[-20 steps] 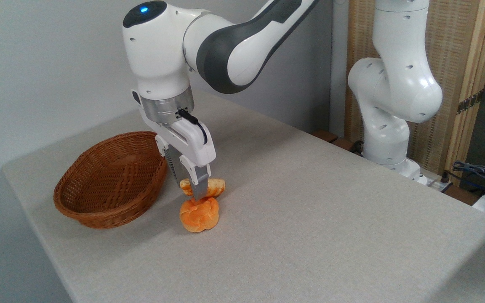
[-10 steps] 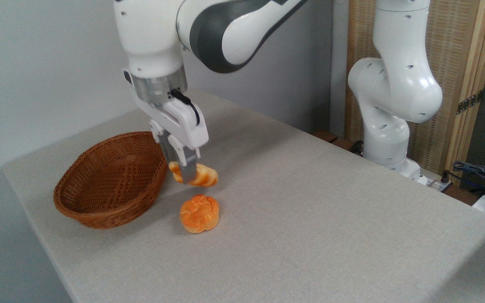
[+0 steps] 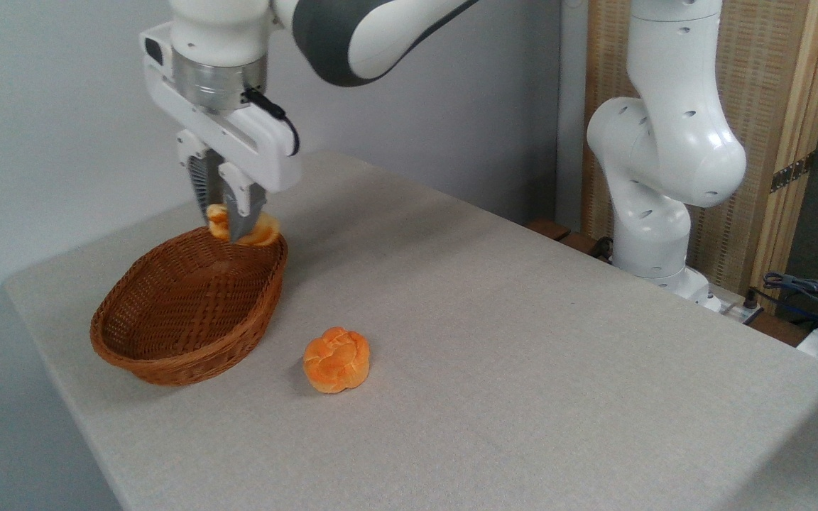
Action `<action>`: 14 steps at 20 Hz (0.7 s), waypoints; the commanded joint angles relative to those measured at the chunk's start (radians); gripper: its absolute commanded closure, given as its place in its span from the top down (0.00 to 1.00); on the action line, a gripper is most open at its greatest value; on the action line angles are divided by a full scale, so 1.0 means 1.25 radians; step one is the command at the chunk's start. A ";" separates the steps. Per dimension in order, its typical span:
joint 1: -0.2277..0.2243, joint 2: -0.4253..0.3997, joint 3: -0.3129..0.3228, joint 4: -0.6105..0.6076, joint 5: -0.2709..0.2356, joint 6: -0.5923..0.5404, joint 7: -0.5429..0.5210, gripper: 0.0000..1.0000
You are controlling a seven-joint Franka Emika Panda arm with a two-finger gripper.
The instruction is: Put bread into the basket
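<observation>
My gripper (image 3: 233, 228) is shut on the bread (image 3: 261, 231), a small pale yellow bun with golden-orange edges, and holds it in the air. The bread hangs over the far right rim of the reddish-brown wicker basket (image 3: 167, 355), which stands on the left part of the table. The near finger hides the middle of the bun. The basket's bowl shows nothing inside.
A rounder deep orange knotted bun (image 3: 336, 360) lies on the grey table (image 3: 522, 355) just right of the basket. The arm's white base (image 3: 657, 213) stands at the table's far right edge, with cables (image 3: 806, 291) beyond it.
The gripper has lifted the bread off the table beside the knotted bun and carried it up and to the left, to above the basket's far rim. The knotted bun has stayed put.
</observation>
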 commanded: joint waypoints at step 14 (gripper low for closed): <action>-0.001 0.081 -0.050 0.032 0.019 0.148 -0.032 1.00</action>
